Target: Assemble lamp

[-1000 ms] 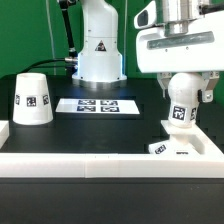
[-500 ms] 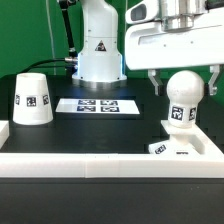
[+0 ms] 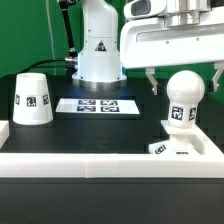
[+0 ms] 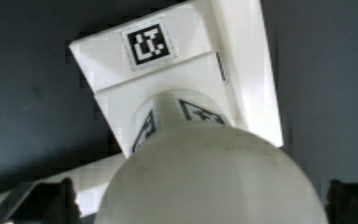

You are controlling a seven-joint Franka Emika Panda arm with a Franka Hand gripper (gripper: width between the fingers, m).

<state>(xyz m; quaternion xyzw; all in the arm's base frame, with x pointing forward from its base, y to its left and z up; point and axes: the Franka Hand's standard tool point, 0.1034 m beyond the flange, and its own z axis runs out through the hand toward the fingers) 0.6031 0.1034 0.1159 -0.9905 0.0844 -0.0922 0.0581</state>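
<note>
The white ball bulb (image 3: 185, 92) stands upright on its short tagged stem in the small blocky base (image 3: 172, 149) at the exterior view's right. My gripper (image 3: 184, 86) is open, its fingers (image 3: 152, 82) apart on either side of the ball's top and not touching it. In the wrist view the bulb (image 4: 202, 175) fills the space between the dark fingertips (image 4: 44, 200), with the tagged base (image 4: 158, 60) beyond it. The cone shade (image 3: 32, 98) stands alone on the table at the exterior view's left.
The marker board (image 3: 98, 105) lies flat in the middle of the black table. The robot's white pedestal (image 3: 98, 50) stands behind it. A white wall (image 3: 100, 161) runs along the front edge and up the right side by the base.
My gripper has opened, let go of the bulb and risen. The bulb stays standing on the base.
</note>
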